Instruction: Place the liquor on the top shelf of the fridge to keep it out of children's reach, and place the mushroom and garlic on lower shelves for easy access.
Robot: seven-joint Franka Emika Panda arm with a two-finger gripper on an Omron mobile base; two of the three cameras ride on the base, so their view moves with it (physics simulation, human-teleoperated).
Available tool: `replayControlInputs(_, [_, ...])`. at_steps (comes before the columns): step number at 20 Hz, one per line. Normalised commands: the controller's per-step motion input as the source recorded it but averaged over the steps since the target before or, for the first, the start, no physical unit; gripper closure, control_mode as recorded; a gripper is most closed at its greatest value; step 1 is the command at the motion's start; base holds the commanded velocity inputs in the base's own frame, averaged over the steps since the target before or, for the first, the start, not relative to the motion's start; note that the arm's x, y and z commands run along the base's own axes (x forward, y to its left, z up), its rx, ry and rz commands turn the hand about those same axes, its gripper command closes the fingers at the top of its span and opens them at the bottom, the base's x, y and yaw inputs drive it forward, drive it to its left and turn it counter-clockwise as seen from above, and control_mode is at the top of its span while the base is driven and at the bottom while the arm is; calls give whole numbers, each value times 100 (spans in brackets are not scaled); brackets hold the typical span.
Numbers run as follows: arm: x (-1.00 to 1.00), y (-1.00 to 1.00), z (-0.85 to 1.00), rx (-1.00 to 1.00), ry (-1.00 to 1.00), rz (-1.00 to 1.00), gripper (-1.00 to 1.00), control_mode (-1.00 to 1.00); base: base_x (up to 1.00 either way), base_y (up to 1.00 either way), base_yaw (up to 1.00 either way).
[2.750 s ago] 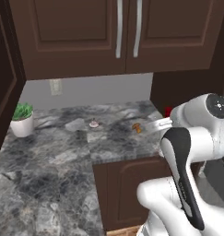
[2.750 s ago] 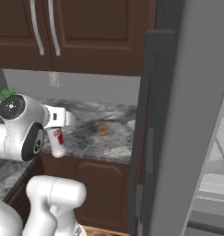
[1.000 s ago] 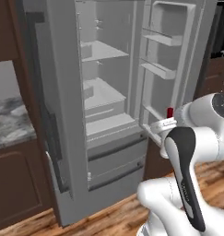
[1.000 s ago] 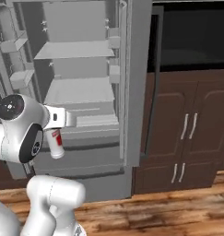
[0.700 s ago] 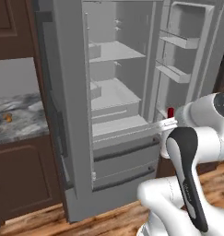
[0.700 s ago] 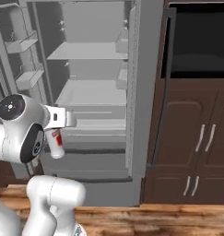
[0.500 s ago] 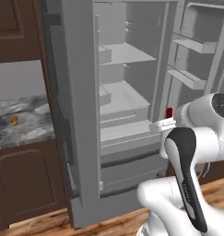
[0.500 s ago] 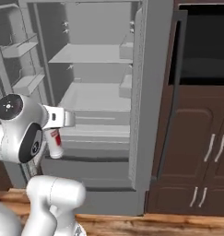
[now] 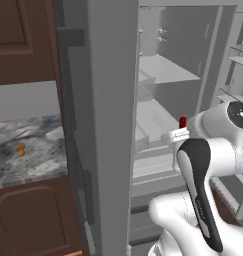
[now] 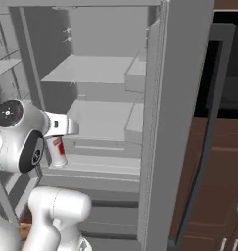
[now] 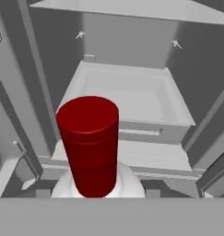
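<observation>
The liquor (image 10: 56, 150), a white bottle with a red cap (image 11: 88, 140), is held upright in front of the open fridge (image 9: 110, 100). My gripper (image 10: 59, 138) is shut on it just below the neck, and the red cap (image 9: 182, 121) sticks up above the hand. Inside the fridge, the top shelf (image 10: 93, 70) is a flat slab, well above the bottle. Below it lies a lower shelf, a shallow tray (image 11: 127, 90), straight ahead in the hand view. The mushroom (image 9: 20, 149) lies on the marble counter to the left. The garlic is out of view.
The fridge's left door edge (image 9: 113, 150) stands between the counter (image 9: 28, 160) and the interior. The right door (image 10: 174, 122) stands open edge-on, with dark brown cabinets (image 10: 223, 162) beyond it. Drawer fronts (image 10: 106, 215) sit below the tray.
Both base views have shifted: the camera has moved nearer the fridge, which now looms larger. The bottle stays in the shut gripper, and the arm's pose is unchanged.
</observation>
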Motion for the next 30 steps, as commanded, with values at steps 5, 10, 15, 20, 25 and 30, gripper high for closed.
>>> replayControlInputs(5, [5, -27, 5, 5, -12, 9, 100, -100, 22, -17, 5])
replayControlInputs(10, [0, -21, 57, 3, -27, 15, 100, -100, 0, 0, 0])
replayControlInputs(15, [10, 0, 85, 0, -12, 5, 100, -100, 0, 0, 0])
replayControlInputs(20, [24, 0, 94, 0, -8, 0, 100, -100, 0, 0, 0])
replayControlInputs(25, [23, 0, 72, 0, -10, 0, 100, -100, 0, 0, 0])
replayControlInputs(30, [48, 0, 28, 0, -1, 0, 100, -100, 0, 0, 0])
